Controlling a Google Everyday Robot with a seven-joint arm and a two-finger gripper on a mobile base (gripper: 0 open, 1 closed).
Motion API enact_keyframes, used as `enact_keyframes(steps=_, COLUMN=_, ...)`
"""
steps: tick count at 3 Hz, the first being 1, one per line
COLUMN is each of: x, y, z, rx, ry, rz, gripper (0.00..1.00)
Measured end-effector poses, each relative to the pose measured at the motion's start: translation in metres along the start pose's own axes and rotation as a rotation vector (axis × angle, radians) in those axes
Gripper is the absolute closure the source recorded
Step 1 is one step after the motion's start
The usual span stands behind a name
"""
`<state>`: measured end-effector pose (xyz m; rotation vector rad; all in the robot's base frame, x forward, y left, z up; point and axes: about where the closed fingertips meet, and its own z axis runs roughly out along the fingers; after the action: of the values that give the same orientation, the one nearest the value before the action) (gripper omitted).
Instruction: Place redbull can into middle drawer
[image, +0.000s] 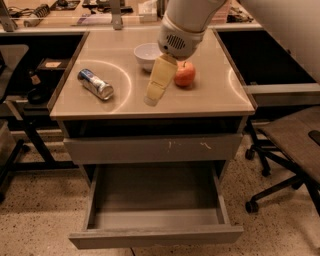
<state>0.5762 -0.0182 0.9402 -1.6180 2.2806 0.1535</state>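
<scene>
The redbull can (96, 84) lies on its side on the left part of the tan tabletop. It is silver and blue. My gripper (153, 96) hangs from the white arm over the middle of the tabletop. It is to the right of the can and apart from it, with nothing in it. The middle drawer (155, 236) is pulled open below, low at the front. Its plain front panel and empty grey tray interior show.
A white bowl (148, 55) and a red apple (184, 74) stand on the tabletop behind and to the right of the gripper. A closed drawer front with white scratch marks (152, 148) is above the open drawer. An office chair (292, 145) stands to the right.
</scene>
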Motion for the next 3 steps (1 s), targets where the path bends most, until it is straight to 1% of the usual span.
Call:
enact_keyframes(steps=1, x=-0.025, y=0.009, z=0.011, rx=-0.033, ry=-0.041, rz=-0.025, gripper=0.0)
enact_keyframes(steps=2, x=-0.048, y=0.018, z=0.025, rx=-0.078, ry=-0.061, rz=-0.051, gripper=0.0)
enact_keyframes(steps=3, x=-0.048, y=0.018, z=0.025, rx=-0.078, ry=-0.061, rz=-0.051, gripper=0.0)
